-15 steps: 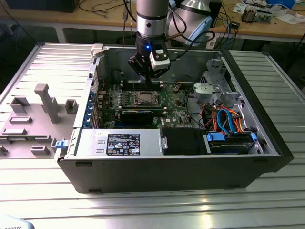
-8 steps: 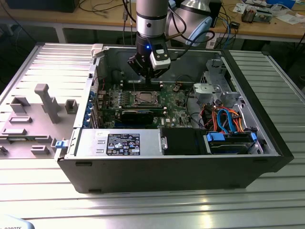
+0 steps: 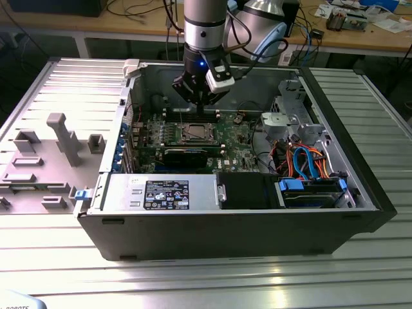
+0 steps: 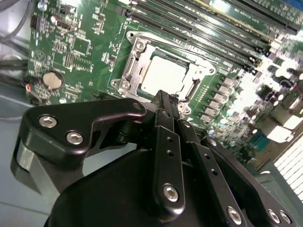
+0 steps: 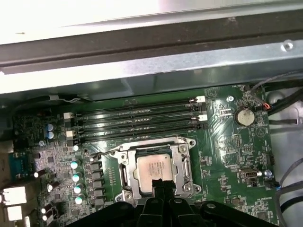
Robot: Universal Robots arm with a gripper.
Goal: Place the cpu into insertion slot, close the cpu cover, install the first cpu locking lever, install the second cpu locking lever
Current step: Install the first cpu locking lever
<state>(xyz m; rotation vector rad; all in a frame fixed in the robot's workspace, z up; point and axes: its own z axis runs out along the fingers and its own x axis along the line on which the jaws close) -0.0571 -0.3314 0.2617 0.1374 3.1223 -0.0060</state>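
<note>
Sitting on one slatted metal table (image 3: 193,277): one open computer case (image 3: 244,232), lying on its side.

One arm (image 3: 205,26) comes straight down from the top of the exterior view into the case, wrist vertical. One gripper (image 3: 201,102) points down at the board.

Inside the case:
- one green motherboard (image 3: 238,138)
- one silver power supply (image 3: 161,192) at the near wall
- one long black expansion card (image 3: 187,155) between the power supply and the socket
- four long memory slots (image 5: 137,120), side by side, just beside the socket

One insertion slot (image 5: 147,141), its dark rim showing around the metal. One cpu cover (image 5: 179,163) lies flat on it, framing the chip. One cpu (image 5: 153,166) sits in the slot, its silver top showing through the cover's cut-out. It shows the same way in the second wrist view: cpu (image 4: 163,76), cover (image 4: 137,66).

One coin battery (image 5: 244,116) sits on the board, well apart from the socket.

Claw is clenched, fingers pressed together with nothing between them. In both wrist views the tips (image 4: 164,99) (image 5: 161,183) sit at the socket's edge, just beside the cpu. Can't tell if they touch the cover, or whether the locking levers are latched.
</note>
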